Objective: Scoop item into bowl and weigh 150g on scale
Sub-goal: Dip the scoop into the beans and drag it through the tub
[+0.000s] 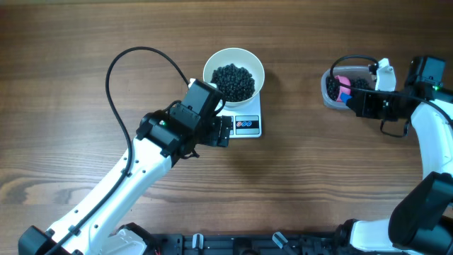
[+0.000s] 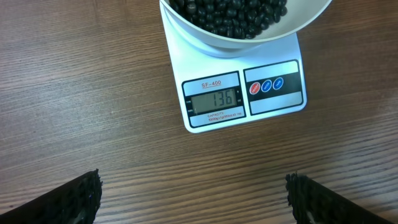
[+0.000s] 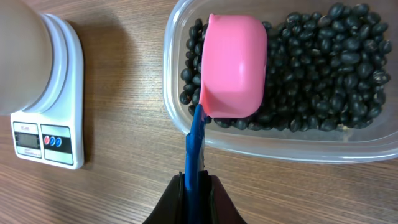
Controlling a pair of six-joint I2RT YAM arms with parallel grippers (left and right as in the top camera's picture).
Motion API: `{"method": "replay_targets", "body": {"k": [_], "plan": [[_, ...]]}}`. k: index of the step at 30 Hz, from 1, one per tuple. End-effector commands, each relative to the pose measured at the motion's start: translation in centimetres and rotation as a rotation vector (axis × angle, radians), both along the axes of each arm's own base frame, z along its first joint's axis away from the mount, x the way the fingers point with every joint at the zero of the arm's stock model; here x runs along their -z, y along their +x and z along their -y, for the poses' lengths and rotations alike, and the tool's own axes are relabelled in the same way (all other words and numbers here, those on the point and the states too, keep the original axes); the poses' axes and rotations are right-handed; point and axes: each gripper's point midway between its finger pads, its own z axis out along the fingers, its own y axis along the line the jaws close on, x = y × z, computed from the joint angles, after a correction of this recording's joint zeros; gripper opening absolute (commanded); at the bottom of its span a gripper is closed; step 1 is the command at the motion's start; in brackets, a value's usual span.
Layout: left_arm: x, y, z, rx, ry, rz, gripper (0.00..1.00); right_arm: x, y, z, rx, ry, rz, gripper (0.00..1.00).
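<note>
136 shows on scale [image 2: 186, 62]; bowl [image 2: 249, 42] of beans [image 2: 230, 12] atop it, near worktop's middle. Your left gripper [image 2: 193, 183] gapes wide, empty. Your right gripper [image 3: 198, 186] pinches scoop [image 3: 233, 65] handle, scoop in tub [image 3: 280, 148].

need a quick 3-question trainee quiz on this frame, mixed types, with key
1. What number does the scale show?
2. True or false: the left gripper is open and holds nothing.
3. The pink scoop in the right gripper is at: A) the scale, B) the clear tub of beans, C) neither.
Key: 1) 136; 2) true; 3) B.
</note>
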Motion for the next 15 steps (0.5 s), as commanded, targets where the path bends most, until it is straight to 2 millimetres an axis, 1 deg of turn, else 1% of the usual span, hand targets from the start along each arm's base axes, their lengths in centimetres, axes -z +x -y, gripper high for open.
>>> {"method": "replay_targets", "body": {"k": [1,5,12,15], "plan": [[0.4,0.0,-0.2,0.004,0.006,-0.009,1.00,-1.2,0.2,-1.5,0.014,0.095,0.013,0.04],[0.4,0.0,-0.2,0.004,0.006,-0.009,1.00,-1.2,0.1,-1.1,0.045,0.106,0.003,0.04],[0.4,0.0,-0.2,0.004,0.006,-0.009,1.00,-1.3,0.0,0.7,0.143,0.142,-0.011,0.04],[0.4,0.0,-0.2,0.004,0.006,-0.009,1.00,-2.2,0.0,0.6,0.145,0.223,0.016,0.04]]}}
